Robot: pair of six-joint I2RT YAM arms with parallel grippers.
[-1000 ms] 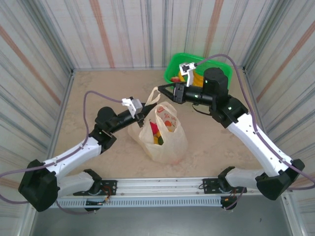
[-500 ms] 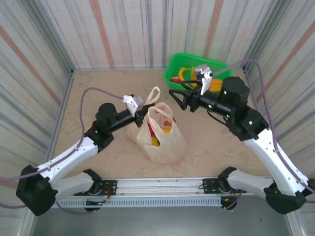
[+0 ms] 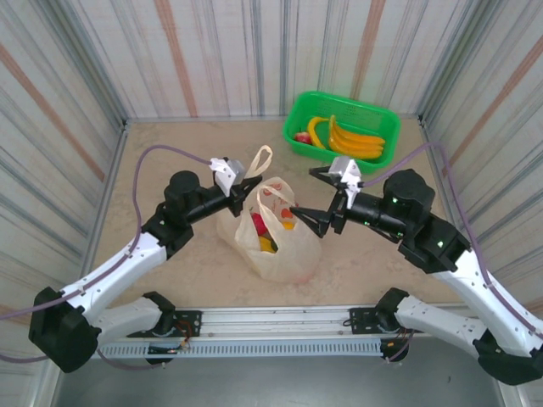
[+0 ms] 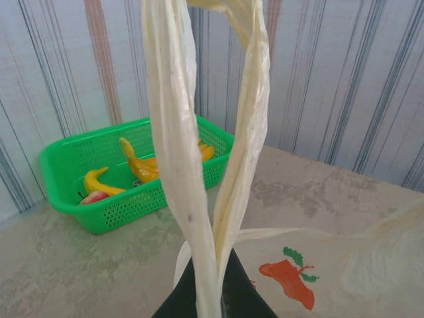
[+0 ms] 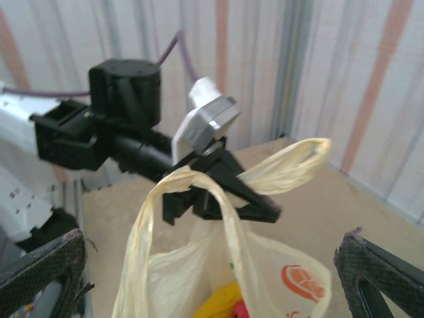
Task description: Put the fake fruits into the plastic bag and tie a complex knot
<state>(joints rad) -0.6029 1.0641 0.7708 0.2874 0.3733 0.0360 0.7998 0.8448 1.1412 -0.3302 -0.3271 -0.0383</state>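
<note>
Sitting in the middle of the top view, the plastic bag is resting on the beige surface, its mouth gaping and some of the fake fruits showing red and yellow inside. The left arm is reaching in from the lower left, and the left jaws are clamping one handle loop, which is sticking up toward the top of the frame. The right arm is coming in from the right, and the right jaws are standing wide apart just right of the bag's mouth, gripping nothing. A green basket is lying in the upper right, well apart from the bag, with bananas and a red fruit in it.

From the left wrist, the pale handle strips are rising from the pinched jaws at the bottom centre to the top edge. The basket is lying at the left, and the bag's red print is showing at the lower right.

From the right wrist, the two fingers are framing the lower corners, spread wide, with the bag between them. Beyond it, the left jaws are gripping the far handle, while the near handle is arching free.
</note>
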